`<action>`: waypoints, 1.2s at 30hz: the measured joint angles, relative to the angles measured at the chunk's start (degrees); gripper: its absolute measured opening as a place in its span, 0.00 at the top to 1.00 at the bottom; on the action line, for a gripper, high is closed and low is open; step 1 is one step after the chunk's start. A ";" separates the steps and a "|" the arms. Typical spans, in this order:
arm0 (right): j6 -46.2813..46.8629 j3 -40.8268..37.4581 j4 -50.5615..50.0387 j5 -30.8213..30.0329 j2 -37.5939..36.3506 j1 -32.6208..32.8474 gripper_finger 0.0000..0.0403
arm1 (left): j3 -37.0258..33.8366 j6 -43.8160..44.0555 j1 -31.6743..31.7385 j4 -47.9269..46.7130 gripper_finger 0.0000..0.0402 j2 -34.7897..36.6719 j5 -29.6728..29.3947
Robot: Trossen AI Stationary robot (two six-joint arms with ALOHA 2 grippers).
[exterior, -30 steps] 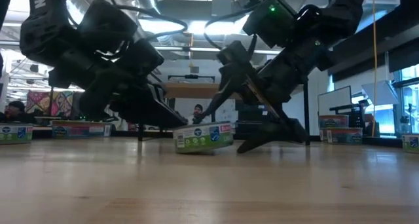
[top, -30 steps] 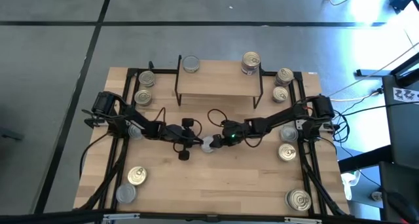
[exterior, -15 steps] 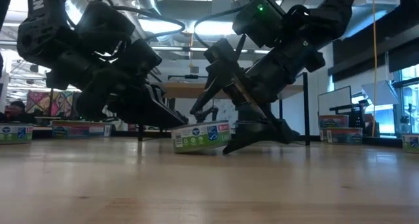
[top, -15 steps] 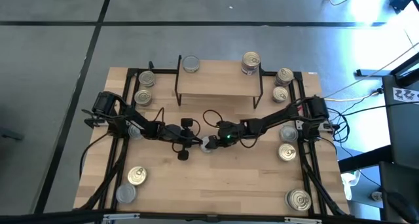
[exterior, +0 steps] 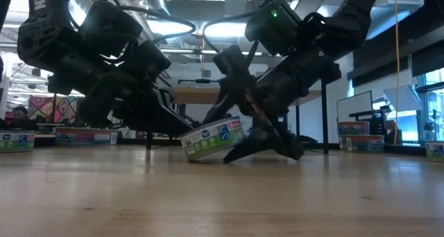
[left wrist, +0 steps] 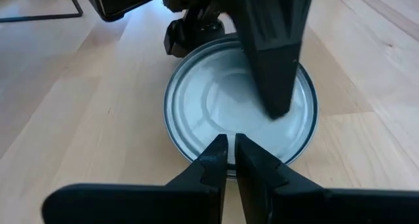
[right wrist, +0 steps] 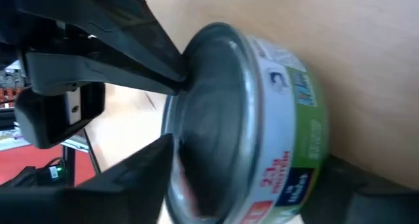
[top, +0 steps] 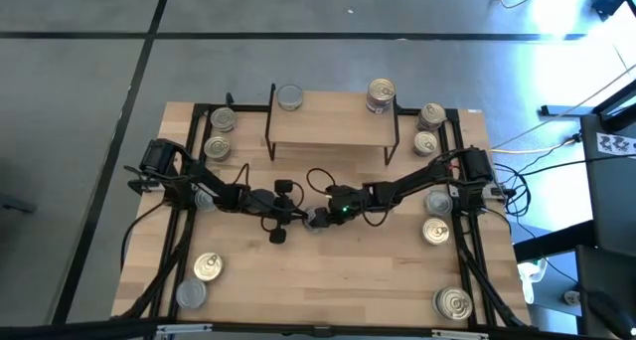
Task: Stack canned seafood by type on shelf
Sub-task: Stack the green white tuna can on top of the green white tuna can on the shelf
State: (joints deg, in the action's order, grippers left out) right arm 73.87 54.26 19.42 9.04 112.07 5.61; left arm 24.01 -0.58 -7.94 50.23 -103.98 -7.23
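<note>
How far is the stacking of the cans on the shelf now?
Early. Two tins sit at the shelf corners: a silver-lid tin and a gold-lid tin. The right tool is clamping a tilted silver-lid can, with the shut left tool against it. Other tins wait on the table.

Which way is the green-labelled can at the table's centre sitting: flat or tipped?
Tipped. In the low view the can has its right edge raised off the table, between the right gripper fingers.

Overhead, table-level, two close wrist views share can point(exterior: 208, 141).
</note>
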 joint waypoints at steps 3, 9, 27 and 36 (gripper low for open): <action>-0.85 0.06 0.16 -0.18 0.00 0.04 0.51 | 0.00 0.00 -0.04 0.01 0.93 0.21 0.16; -7.08 0.13 0.41 -0.39 -0.35 0.04 0.68 | -0.11 0.48 -0.79 -1.99 0.93 3.10 0.29; -35.62 -0.04 -9.40 -1.16 -9.24 0.00 0.68 | -0.06 11.24 0.21 -7.89 0.82 13.76 -0.10; -45.83 -0.02 -11.35 -3.21 -9.51 0.00 0.68 | -0.02 23.23 2.84 -7.72 0.44 14.71 -0.08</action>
State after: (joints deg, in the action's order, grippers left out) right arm 28.04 54.24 8.07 5.83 102.56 5.61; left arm 23.99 22.66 -5.10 42.52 -89.27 -7.31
